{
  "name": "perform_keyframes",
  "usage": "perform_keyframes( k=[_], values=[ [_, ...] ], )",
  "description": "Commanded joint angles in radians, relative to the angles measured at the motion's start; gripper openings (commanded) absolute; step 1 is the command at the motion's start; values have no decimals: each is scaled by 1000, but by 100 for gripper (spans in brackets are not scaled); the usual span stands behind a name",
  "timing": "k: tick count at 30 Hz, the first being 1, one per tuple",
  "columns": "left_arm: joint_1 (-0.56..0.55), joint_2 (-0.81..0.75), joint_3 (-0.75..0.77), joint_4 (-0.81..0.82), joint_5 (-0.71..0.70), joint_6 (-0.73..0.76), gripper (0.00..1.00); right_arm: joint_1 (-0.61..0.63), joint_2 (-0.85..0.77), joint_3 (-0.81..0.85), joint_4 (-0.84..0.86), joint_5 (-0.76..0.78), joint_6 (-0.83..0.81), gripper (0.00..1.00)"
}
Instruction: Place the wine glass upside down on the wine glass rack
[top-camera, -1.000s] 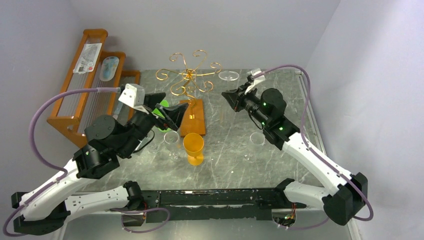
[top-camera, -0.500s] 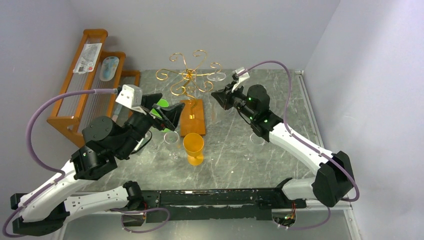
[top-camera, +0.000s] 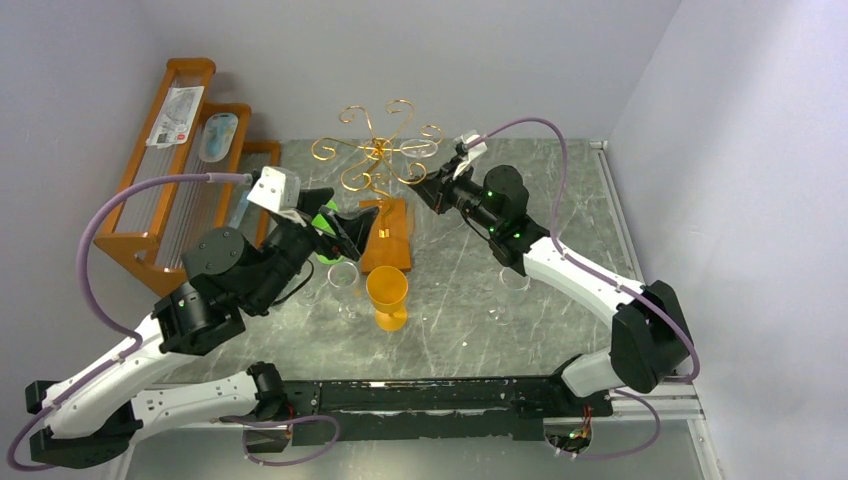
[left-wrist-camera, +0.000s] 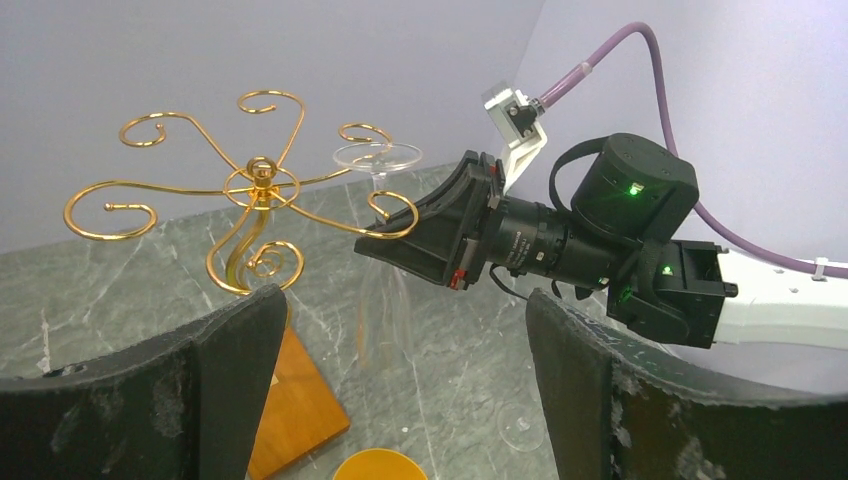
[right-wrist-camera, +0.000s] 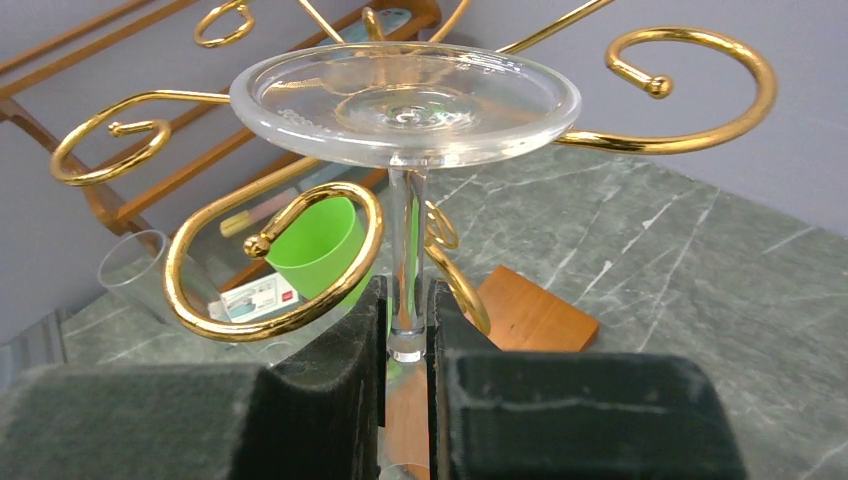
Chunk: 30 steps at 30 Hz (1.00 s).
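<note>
Top view: my right tool (top-camera: 428, 191) has swung in on the wine glass rack (top-camera: 378, 150) from 3 o'clock. Left wrist: my left tool (left-wrist-camera: 405, 385) gapes empty (idle); the wine glass (left-wrist-camera: 378, 157) hangs inverted beside a curl. Right wrist: stem pinched tight; hooking looks imminent.

Both arms mount on a black base rail (top-camera: 430, 395). On the left arm (top-camera: 130, 355) and right arm (top-camera: 575, 275), the links nearest the rail have white shells. Farther from the rail are black cylindrical joint housings with green indicator lights. A lilac cable (top-camera: 95, 245) runs from near the rail to a white wrist camera bracket (top-camera: 275, 188). The gripper fingers (right-wrist-camera: 330, 400) are black with coarse matte faces.
</note>
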Motion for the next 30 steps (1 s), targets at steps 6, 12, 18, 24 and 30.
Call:
perform_keyframes(
  k=[6, 12, 18, 24, 30],
  values=[
    [-4, 16, 10, -37, -13, -6, 94, 4, 9, -18, 119, -111, 11, 0],
    [-4, 21, 16, -37, -9, -2, 94, 5, 29, -2, 83, -143, -7, 0],
    [-4, 26, 18, -38, -7, -1, 94, 4, 11, -35, 111, -169, -18, 0],
    [-4, 34, 22, -38, -4, 2, 94, 5, -5, -39, 97, -248, -45, 0],
    [-4, 35, 18, -33, 3, -3, 94, 2, -59, -102, 151, -233, -35, 0]
  ],
)
